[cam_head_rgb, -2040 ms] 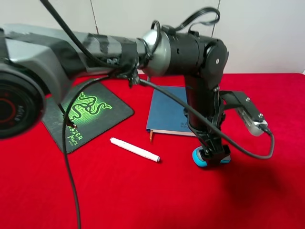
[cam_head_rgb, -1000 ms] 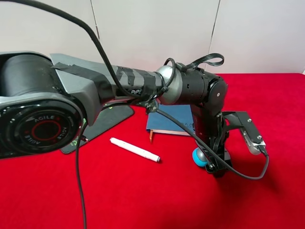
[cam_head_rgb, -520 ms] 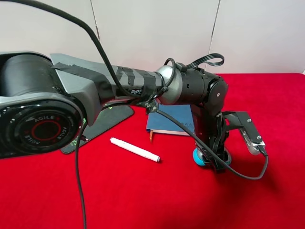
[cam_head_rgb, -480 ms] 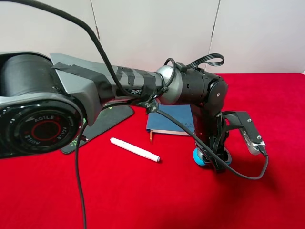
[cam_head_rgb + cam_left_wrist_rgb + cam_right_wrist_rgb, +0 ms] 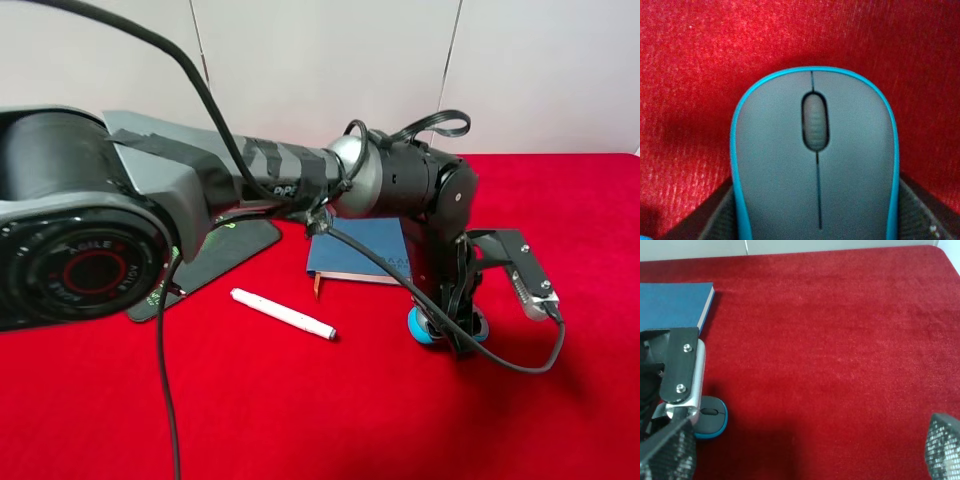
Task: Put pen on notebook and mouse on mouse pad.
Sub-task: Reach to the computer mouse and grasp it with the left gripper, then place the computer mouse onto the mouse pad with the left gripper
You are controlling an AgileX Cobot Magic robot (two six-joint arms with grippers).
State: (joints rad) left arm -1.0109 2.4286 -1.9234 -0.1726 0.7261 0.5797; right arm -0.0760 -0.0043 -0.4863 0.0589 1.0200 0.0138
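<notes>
The grey mouse (image 5: 815,165) with teal sides fills the left wrist view, and dark fingers (image 5: 715,220) press against its flanks. From the high view, my left gripper (image 5: 455,322) stands shut on the mouse (image 5: 424,331), just in front of the blue notebook (image 5: 360,248). The white pen (image 5: 283,314) lies on the red cloth, left of the mouse. The long left arm covers most of the black mouse pad (image 5: 240,245). My right gripper (image 5: 805,455) hangs open high above the cloth, with the mouse (image 5: 712,422) and the notebook (image 5: 672,302) off to one side.
A red cloth (image 5: 560,200) covers the table, and a white wall stands behind it. The left arm's cable (image 5: 165,400) hangs over the front left. The left arm's wrist camera bracket (image 5: 682,365) shows in the right wrist view.
My left gripper has come down over the mouse and shut on its sides. The mouse has shifted slightly to the right. Pen and notebook have stayed put.
</notes>
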